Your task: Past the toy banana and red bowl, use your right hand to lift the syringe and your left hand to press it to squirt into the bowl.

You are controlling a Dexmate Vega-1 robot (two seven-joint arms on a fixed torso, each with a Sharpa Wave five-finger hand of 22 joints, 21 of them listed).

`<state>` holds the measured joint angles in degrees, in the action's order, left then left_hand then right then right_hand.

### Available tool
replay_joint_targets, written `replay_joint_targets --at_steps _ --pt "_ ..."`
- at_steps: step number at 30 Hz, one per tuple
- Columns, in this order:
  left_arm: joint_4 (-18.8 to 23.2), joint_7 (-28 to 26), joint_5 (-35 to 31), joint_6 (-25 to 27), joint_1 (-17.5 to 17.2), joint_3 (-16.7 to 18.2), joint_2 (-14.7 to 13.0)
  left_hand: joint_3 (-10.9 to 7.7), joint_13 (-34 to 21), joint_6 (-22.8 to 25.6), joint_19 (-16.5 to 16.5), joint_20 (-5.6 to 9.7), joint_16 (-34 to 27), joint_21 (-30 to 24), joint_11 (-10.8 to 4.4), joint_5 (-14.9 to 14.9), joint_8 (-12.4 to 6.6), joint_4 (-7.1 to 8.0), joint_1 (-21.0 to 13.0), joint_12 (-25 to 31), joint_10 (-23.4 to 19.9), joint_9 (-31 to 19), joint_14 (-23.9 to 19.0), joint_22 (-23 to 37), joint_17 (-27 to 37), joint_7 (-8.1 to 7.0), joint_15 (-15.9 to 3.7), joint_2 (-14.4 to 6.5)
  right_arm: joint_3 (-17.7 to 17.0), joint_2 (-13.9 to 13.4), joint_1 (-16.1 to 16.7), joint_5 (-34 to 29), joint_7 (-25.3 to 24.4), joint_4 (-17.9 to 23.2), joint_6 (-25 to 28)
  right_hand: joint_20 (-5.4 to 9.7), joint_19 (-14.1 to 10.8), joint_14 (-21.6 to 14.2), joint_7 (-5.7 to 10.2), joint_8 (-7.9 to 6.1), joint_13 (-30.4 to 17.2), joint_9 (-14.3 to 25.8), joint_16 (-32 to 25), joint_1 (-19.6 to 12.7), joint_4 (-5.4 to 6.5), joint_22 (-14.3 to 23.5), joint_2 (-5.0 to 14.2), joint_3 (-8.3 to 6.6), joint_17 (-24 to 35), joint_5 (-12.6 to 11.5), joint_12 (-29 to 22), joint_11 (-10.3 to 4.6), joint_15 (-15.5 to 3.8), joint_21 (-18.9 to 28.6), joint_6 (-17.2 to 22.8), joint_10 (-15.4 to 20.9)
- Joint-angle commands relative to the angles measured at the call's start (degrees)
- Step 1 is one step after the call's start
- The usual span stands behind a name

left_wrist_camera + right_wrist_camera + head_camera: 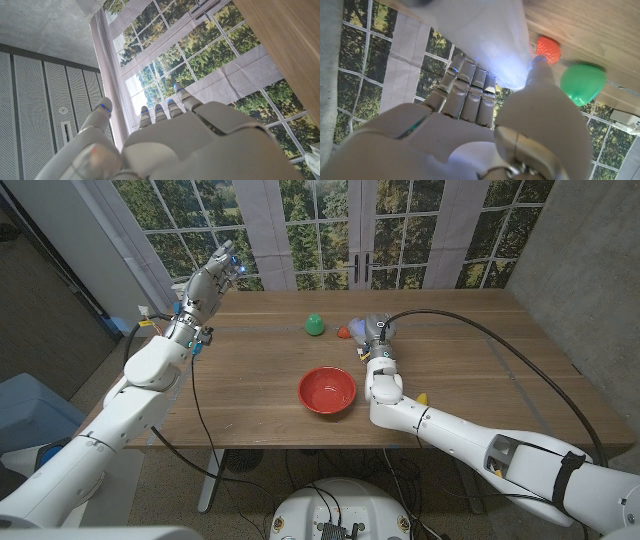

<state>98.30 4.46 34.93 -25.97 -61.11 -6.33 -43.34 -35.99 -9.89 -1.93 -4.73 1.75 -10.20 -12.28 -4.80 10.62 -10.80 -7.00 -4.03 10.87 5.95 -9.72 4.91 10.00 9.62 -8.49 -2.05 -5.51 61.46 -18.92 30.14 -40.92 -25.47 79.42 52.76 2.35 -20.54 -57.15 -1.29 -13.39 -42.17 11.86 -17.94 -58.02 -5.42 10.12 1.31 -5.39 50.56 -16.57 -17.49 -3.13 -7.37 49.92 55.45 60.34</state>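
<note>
The right hand [373, 332] is at the far side of the wooden surface [470, 370], beyond the red bowl [327, 391], and its fingers [465, 87] are curled against a pale, blurred object that the right wrist view shows pressed close to the palm. That object is judged to be the syringe [495, 40], but its barrel and plunger cannot be distinguished, so whether the grasp is complete cannot be told. Just beside the hand lie a green rounded toy [315, 324] and a small orange-red toy [343, 333]; both appear close to the fingertips in the right wrist view. A sliver of yellow, probably the toy banana [422, 398], shows at the right forearm near the front of the surface. The left hand [208, 283] is raised above the far left corner, well apart from the work, holding nothing, with its fingers [165, 107] extended and slightly apart. The step in hand is judged to be securing and lifting the syringe. To do it well, the right hand should close around the barrel only, leaving the plunger end exposed for the left hand, and should rise straight up so the neighbouring toys are not swept aside. The nozzle should then be carried over the bowl and tilted down into it before the left hand comes across to press.
</note>
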Motion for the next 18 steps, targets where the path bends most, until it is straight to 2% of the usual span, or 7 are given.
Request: replay_joint_targets --at_steps 1,4,7,10,14,18 --pt "0.39 -0.12 0.00 0.27 -0.18 0.01 -0.22 -0.08 -0.16 0.32 -0.29 0.33 0.08 0.21 -0.13 -0.21 0.17 -0.31 -0.40 0.01 -0.13 -0.25 0.06 0.25 0.07 -0.09 -2.67 -1.42 2.40 -0.15 -1.89 1.28 2.84 -1.01 2.66 7.34 -0.36 -1.11 9.42 -0.18 0.43 0.28 0.34 -8.41 0.91 0.06 8.30 -1.11 0.18 0.07 0.56 -8.46 -5.73 0.07 9.12 8.28" --pt "0.57 -0.16 -0.01 0.45 -0.29 0.03 -0.33 -0.09 -0.16 0.36 -0.31 0.32 0.08 0.22 -0.09 -0.21 0.16 -0.34 -0.39 0.01 -0.15 -0.25 0.06 0.25 0.07 -0.07 -2.69 -1.43 2.65 -0.44 -2.27 1.99 3.77 -0.95 2.75 6.83 -0.82 -1.16 9.40 -0.21 0.77 0.26 0.38 -8.33 0.99 0.03 8.39 -1.22 0.20 0.18 0.82 -8.45 -5.60 0.18 9.13 8.40" --pt "0.70 -0.26 -0.03 0.63 -0.32 0.03 -0.38 -0.10 -0.16 0.38 -0.30 0.30 0.08 0.24 -0.14 -0.22 0.16 -0.38 -0.39 -0.01 -0.12 -0.26 0.06 0.25 0.07 -0.09 -2.69 -1.42 3.28 0.16 -2.93 2.13 4.51 -1.92 4.33 4.95 -1.84 -1.02 8.87 -0.20 1.63 0.18 0.67 -8.12 1.05 -0.06 8.41 -1.65 0.14 0.63 1.23 -8.39 -5.44 0.37 8.89 9.41" --pt "0.77 -0.33 -0.12 0.65 -0.26 -0.02 -0.34 -0.11 -0.16 0.37 -0.31 0.30 0.09 0.25 -0.10 -0.22 0.18 -0.41 -0.41 -0.01 -0.12 -0.26 0.08 0.25 0.07 -0.06 -2.68 -1.43 3.61 0.69 -3.54 2.77 5.53 -2.62 5.86 4.08 -1.81 -0.26 8.36 0.12 2.02 0.16 1.29 -7.80 1.12 -0.11 8.44 -2.02 -0.12 1.17 2.00 -8.15 -5.23 0.21 7.91 8.51" --pt "1.05 -0.46 -0.45 0.78 -0.20 -0.10 -0.44 -0.14 -0.16 0.39 -0.29 0.29 0.10 0.29 -0.08 -0.22 0.18 -0.46 -0.43 -0.04 -0.08 -0.26 0.07 0.26 0.06 -0.06 -2.74 -1.45 2.75 0.21 -2.85 3.83 3.69 -2.12 5.38 2.86 -1.82 1.15 8.02 0.49 2.30 0.21 2.12 -6.21 1.68 -0.14 8.00 -1.99 -0.41 2.53 2.84 -7.59 -4.81 -0.04 6.49 7.44" --pt "1.32 -0.50 -0.42 1.05 -0.21 -0.22 -0.46 -0.16 -0.17 0.38 -0.30 0.24 0.09 0.31 -0.09 -0.22 0.20 -0.52 -0.45 -0.04 -0.10 -0.26 0.04 0.26 0.05 -0.12 -2.73 -1.47 2.27 -0.31 -2.27 4.56 2.71 -1.13 5.86 1.47 -2.00 3.56 7.27 1.47 2.36 0.34 3.21 -3.96 2.22 -0.15 7.14 -1.68 -0.68 4.28 4.40 -6.89 -4.57 -0.39 3.11 4.09"
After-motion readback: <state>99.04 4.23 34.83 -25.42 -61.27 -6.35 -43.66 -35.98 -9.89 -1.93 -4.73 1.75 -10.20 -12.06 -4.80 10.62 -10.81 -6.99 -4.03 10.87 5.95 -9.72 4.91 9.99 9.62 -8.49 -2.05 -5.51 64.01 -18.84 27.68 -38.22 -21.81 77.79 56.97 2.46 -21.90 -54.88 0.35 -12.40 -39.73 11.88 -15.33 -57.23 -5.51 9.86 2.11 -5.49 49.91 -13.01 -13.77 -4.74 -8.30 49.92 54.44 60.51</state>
